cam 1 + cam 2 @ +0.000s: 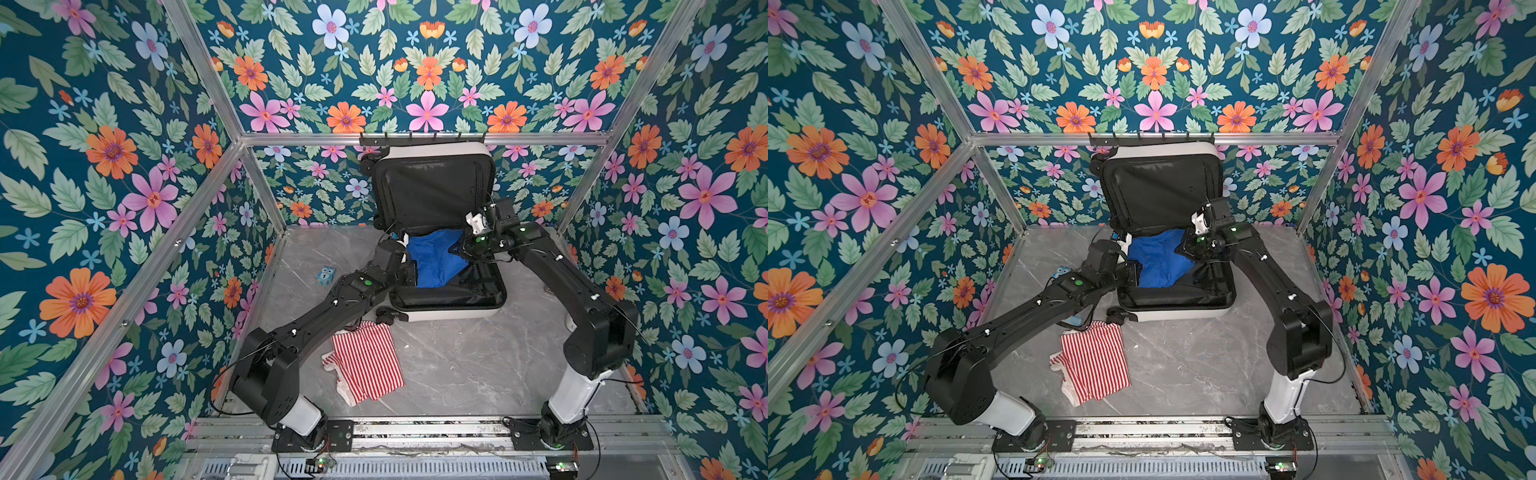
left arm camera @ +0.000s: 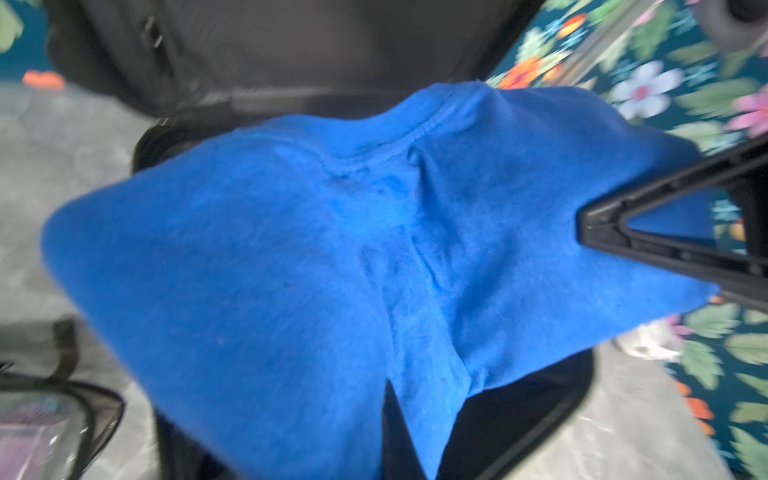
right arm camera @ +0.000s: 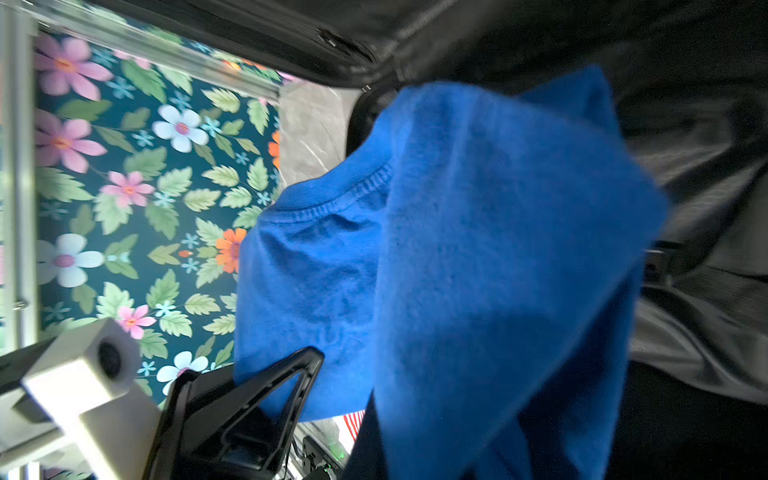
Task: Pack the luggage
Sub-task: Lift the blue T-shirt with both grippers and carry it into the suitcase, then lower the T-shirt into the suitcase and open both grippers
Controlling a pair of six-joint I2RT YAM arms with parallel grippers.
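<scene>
Luggage [image 1: 449,312] open at rear of table [image 1: 478,365], lid upright. Left gripper [image 3: 309,361] and right gripper [image 2: 586,222] both clamped on blue T-shirt [image 1: 434,262], stretched above base. Risk: uneven release leaves cloth draped over rim, blocking lid.

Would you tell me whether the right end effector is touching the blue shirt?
Touching: the right wrist view shows the right end effector pinching the blue shirt.

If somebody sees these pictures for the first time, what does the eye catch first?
The bright blue shirt, pinched by the left gripper and the right gripper over the open white luggage at the back centre. Next, the red-striped cloth lying on the table in front of it, and the loud flowered walls all around.
</scene>
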